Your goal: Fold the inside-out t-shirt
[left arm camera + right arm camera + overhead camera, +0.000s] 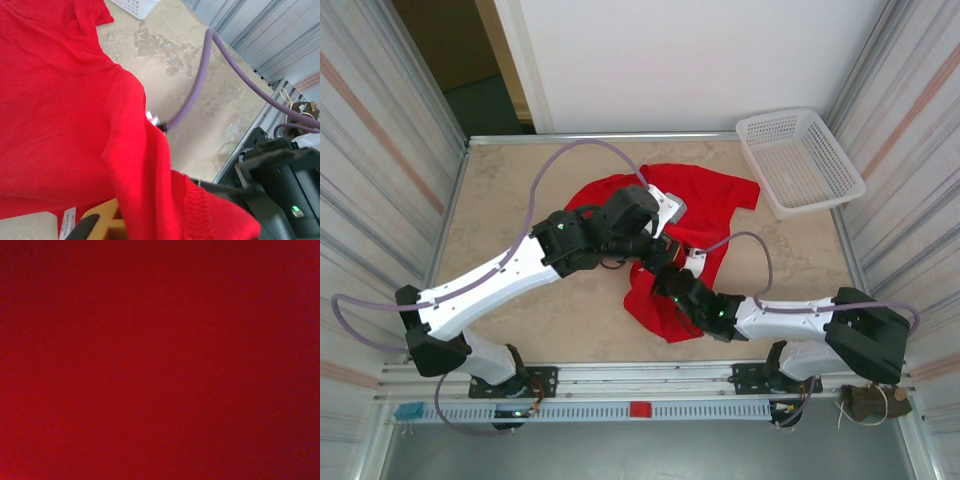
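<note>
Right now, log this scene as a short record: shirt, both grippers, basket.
t-shirt: red, crumpled mid-table, not yet folded
left gripper: shut, pinching a raised ridge of the t-shirt
right gripper: shut, buried in the t-shirt; whether it holds cloth cannot be told
basket: white, empty, far right corner of the table, next to a sleeve

A white plastic basket (pixel 802 160) with latticed sides sits at the far right corner of the table (pixel 520 190), its rim hanging slightly over the right edge. The tabletop is a beige, marbled surface with darker blotches. Ribbed metal walls (pixel 380 150) close in both sides, and a plain white panel (pixel 700 60) stands at the back beside a dark doorway (pixel 470 70). Along the near edge runs a metal rail (pixel 650 385) carrying a small red tag (pixel 640 408) and a blue tag (pixel 409 410). A brownish lump with string (pixel 875 402) lies at the rail's right end.
</note>
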